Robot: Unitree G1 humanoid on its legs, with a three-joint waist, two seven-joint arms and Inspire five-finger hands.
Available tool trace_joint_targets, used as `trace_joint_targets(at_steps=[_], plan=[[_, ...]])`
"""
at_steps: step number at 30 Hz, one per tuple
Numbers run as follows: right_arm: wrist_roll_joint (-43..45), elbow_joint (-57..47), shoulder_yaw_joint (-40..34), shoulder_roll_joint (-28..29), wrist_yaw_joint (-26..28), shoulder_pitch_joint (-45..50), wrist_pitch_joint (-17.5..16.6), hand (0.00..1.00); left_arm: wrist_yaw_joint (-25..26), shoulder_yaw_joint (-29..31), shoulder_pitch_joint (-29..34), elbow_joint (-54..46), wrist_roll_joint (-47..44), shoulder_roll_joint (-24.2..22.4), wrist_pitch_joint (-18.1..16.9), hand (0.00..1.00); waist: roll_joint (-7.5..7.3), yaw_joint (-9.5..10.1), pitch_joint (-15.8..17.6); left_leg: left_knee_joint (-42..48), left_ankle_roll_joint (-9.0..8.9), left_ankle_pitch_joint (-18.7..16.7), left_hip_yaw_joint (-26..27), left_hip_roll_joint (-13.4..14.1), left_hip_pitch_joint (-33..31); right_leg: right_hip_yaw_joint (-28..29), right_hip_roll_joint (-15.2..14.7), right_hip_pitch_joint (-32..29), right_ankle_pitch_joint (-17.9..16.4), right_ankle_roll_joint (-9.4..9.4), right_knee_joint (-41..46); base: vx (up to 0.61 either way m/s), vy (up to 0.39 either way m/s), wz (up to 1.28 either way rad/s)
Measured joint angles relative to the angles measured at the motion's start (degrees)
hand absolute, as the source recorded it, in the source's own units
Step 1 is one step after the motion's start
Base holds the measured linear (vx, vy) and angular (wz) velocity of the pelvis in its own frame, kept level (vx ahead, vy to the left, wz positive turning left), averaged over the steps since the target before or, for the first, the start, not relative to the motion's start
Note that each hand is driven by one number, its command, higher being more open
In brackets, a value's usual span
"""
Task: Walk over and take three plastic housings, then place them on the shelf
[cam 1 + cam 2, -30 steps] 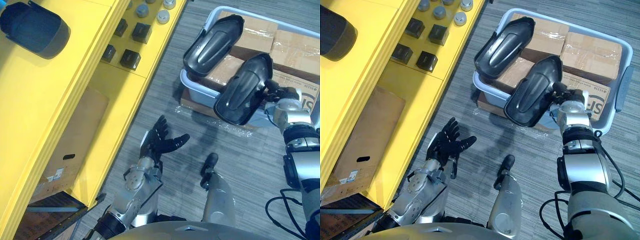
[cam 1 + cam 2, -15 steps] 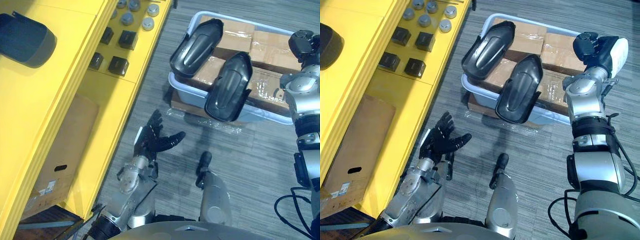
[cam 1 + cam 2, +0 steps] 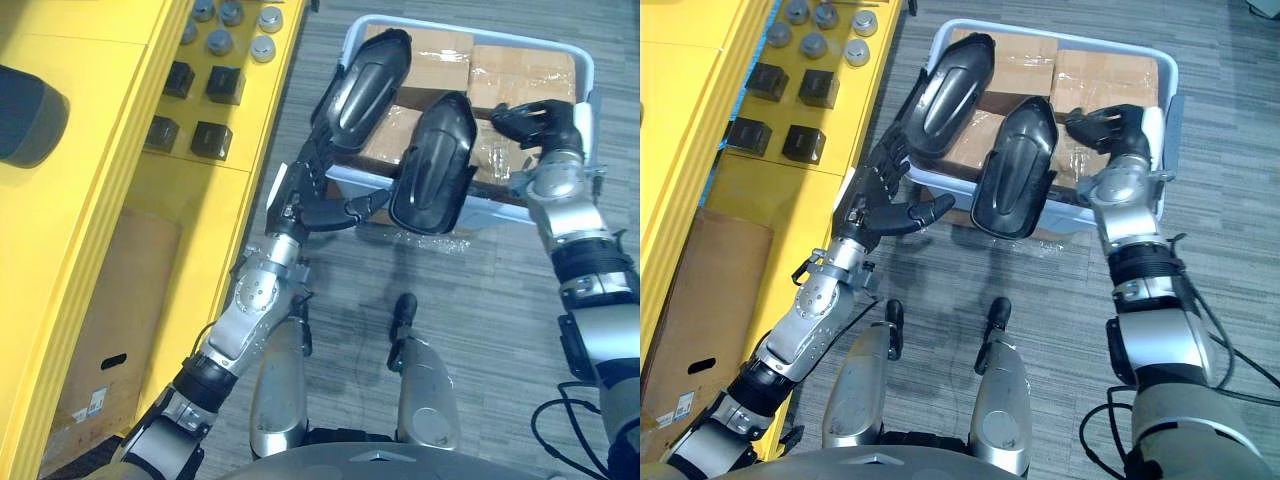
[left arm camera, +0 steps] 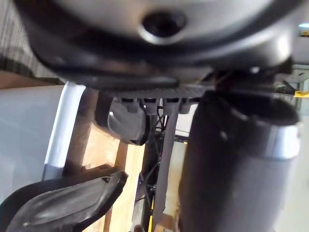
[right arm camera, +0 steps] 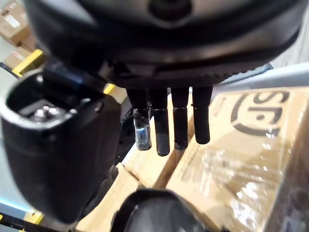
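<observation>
Two black plastic housings lie across taped cardboard boxes in a pale bin (image 3: 1173, 105) on the floor. My left hand (image 3: 310, 195) is open, its fingers spread against the lower end of the left housing (image 3: 362, 85) and its thumb pointing toward the right housing (image 3: 432, 165). That left housing's edge (image 4: 63, 205) also shows in the left wrist view. My right hand (image 3: 535, 125) hovers barely open over the boxes just right of the right housing, fingers (image 5: 166, 121) bent, holding nothing. A third dark housing (image 3: 25, 115) sits on the yellow shelf top at far left.
The yellow shelf (image 3: 90, 220) runs along the left, carrying small black blocks (image 3: 212, 133) and grey round caps (image 3: 232, 15). A cardboard box (image 3: 110, 300) stands under it. Grey carpet lies between shelf and bin.
My right hand moved off the housing it touched; that housing now rests on the boxes. My left hand rose from low down to the left housing. The camera has shifted.
</observation>
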Motion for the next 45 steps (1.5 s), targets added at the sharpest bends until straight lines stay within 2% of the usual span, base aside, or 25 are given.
trace_joint_targets(at_steps=[7, 12, 14, 15, 18, 20, 22, 28, 33, 37, 42, 45], plan=[[-0.2, -7.5, 0.6, 1.8, 1.5, 2.5, 0.7, 1.0, 0.1, 0.1, -2.7, 0.0, 1.5, -0.8, 6.9, 1.0, -0.63, 0.01, 0.4, 1.2, -0.48, -1.0, 0.5, 0.6, 0.0, 1.2, -0.1, -2.2, -2.8, -0.37, 5.0, 0.01, 0.015, -0.04], [-0.2, -12.1, 0.5, 3.1, 1.5, 5.3, 1.0, 1.0, -0.2, 0.0, -2.4, 0.0, 1.7, -0.7, 16.3, 1.0, -0.7, -0.74, 0.4, 1.6, -0.41, -1.4, 1.3, 0.7, 0.2, 1.7, -0.4, -3.1, -3.7, -0.24, 6.8, -0.01, 0.036, -0.06], [-0.2, -13.9, 0.5, 3.2, 1.4, 6.7, 1.4, 1.0, -0.3, 0.1, -2.3, 0.0, 1.7, -0.6, 18.8, 1.0, -0.71, -0.86, 0.4, 1.6, -0.38, -1.4, 1.3, 0.7, 0.3, 1.8, -0.4, -3.1, -3.8, -0.26, 7.0, 0.0, 0.032, 0.0], [-0.3, -15.9, 0.4, 3.2, 1.4, 7.6, 2.0, 1.0, -0.4, 0.3, -2.2, 0.0, 1.7, -0.4, 21.5, 1.0, -0.71, -1.18, 0.4, 1.6, -0.38, -1.4, 1.4, 0.7, 0.4, 1.9, -0.4, -3.1, -3.8, -0.25, 7.1, 0.0, 0.032, -0.03], [-1.7, -22.1, -0.2, 3.2, 1.2, 10.0, 2.1, 1.0, -0.6, 1.2, -1.8, 0.0, 1.7, 0.0, 26.2, 1.0, -1.08, -1.69, 0.7, 1.5, -0.38, -1.4, 2.1, 0.7, 1.1, 2.6, -0.4, -3.1, -3.8, -0.25, 7.2, 0.0, 0.036, -0.1], [-2.6, -25.2, -1.0, 3.2, 0.6, 11.5, 2.3, 1.0, -0.5, 2.0, -1.8, 0.0, 1.7, 0.1, 28.1, 1.0, -1.22, -1.99, 0.7, 1.6, -0.36, -1.5, 2.2, 0.7, 1.2, 2.8, -0.4, -3.1, -3.8, -0.24, 7.3, 0.0, 0.032, -0.08], [-2.6, -27.5, -2.2, 3.2, 0.4, 13.1, 2.3, 1.0, -0.2, 3.4, -1.8, 0.4, 1.6, 0.5, 29.9, 1.0, -1.99, -2.43, 1.1, 1.6, -0.36, -1.6, 2.5, 0.7, 1.6, 3.3, -0.4, -3.1, -3.9, -0.22, 7.5, -0.01, 0.04, -0.06], [-2.6, -27.9, -3.2, 3.7, 0.4, 16.7, 3.5, 1.0, 1.0, 6.0, -1.7, 4.8, 0.1, 0.7, 30.7, 1.0, -2.81, -3.45, 1.3, 1.7, -0.17, -1.9, 3.2, 0.6, 2.1, 4.2, -0.2, -2.9, -3.7, 0.11, 6.9, -0.01, 0.037, -0.07], [-2.6, -27.8, -3.5, 6.0, 0.5, 18.0, 3.6, 1.0, 2.2, 6.3, -2.4, 10.8, -7.4, 0.3, 30.7, 1.0, -3.42, -4.55, 1.3, 1.8, -0.03, -2.1, 3.7, 0.6, 2.3, 4.8, -0.2, -2.9, -3.5, 0.27, 6.7, 0.0, 0.035, -0.04], [-2.6, -27.8, -3.3, 6.1, 0.5, 17.6, 3.6, 1.0, 2.5, 6.3, -4.9, 14.7, -15.4, -0.6, 30.4, 1.0, -3.47, -4.54, 1.3, 2.0, 0.01, -2.1, 4.1, 0.7, 2.2, 5.3, -0.1, -3.2, -3.4, 0.39, 6.7, 0.0, 0.031, -0.06], [-2.6, -27.8, -1.9, 6.1, 0.6, 17.2, 3.6, 1.0, 1.6, 6.4, -7.0, 17.5, -25.8, -1.4, 27.6, 1.0, -3.63, -4.86, 1.3, 3.5, 0.17, -3.4, 5.2, 1.3, 2.2, 6.6, 0.4, -3.5, -3.3, 0.57, 6.8, 0.01, 0.051, -0.14], [-3.7, -27.8, -1.3, 6.7, 1.0, 17.2, 3.6, 1.0, -0.8, 6.4, -8.1, 18.4, -32.5, -2.6, 24.9, 1.0, -3.95, -5.22, 1.3, 3.7, 0.18, -3.7, 5.9, 1.5, 2.5, 7.3, 0.6, -3.7, -3.2, 0.63, 6.8, 0.01, 0.042, -0.09]])
